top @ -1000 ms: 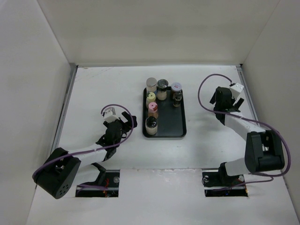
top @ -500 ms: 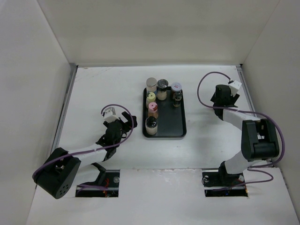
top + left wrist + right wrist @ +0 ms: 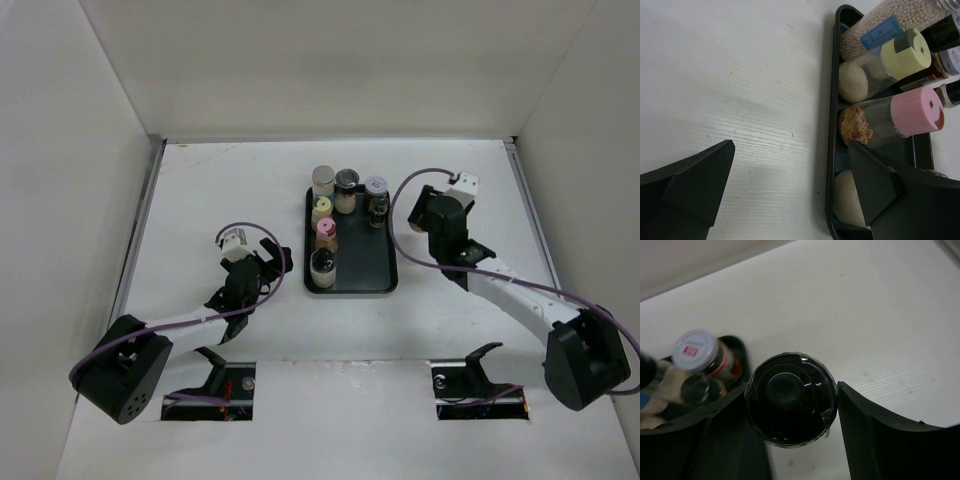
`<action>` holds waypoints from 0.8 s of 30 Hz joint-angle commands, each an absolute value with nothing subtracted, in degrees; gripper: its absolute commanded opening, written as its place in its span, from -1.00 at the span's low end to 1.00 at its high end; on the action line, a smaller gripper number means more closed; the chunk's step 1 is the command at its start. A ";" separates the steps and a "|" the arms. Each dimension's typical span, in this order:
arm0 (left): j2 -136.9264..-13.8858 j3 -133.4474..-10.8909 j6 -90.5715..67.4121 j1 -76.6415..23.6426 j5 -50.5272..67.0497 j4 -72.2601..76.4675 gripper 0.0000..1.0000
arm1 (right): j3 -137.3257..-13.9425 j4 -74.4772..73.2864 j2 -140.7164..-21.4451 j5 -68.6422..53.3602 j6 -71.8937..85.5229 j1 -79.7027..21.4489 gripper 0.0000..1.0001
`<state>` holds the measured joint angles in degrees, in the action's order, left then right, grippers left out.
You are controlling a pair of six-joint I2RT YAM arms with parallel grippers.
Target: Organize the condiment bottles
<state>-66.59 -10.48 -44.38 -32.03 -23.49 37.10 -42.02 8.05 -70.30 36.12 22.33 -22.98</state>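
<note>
The right tool (image 3: pixel 790 402) is pinching a black-capped bottle (image 3: pixel 789 390) just off the right edge of the tray (image 3: pixel 380 262), toward its far end. Bare desk (image 3: pixel 505 205) is lying open farther right. The left tool (image 3: pixel 790 185) is hanging spread just left of the tray's near left edge. Inside that edge, a pink-capped jar (image 3: pixel 915 111) and a yellow-capped jar (image 3: pixel 905 50) are standing in line.
</note>
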 commanded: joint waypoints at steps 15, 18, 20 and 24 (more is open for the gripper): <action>-65.74 -11.87 -44.65 -30.54 -23.73 39.02 1.00 | -48.34 14.41 -83.40 32.43 26.10 -39.24 0.12; -65.21 -11.69 -44.65 -30.54 -24.08 39.02 1.00 | -48.34 14.85 -85.07 32.43 26.54 -39.50 0.12; -65.74 -11.78 -44.56 -30.54 -24.08 39.02 1.00 | -48.25 15.12 -86.04 32.43 26.63 -39.68 0.12; -65.39 -11.78 -44.56 -30.54 -23.99 39.02 1.00 | -47.99 16.52 -88.15 33.05 26.19 -39.68 0.14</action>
<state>-66.48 -10.48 -44.36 -30.76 -23.59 37.06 -45.74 10.81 -87.70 32.45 25.54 -39.09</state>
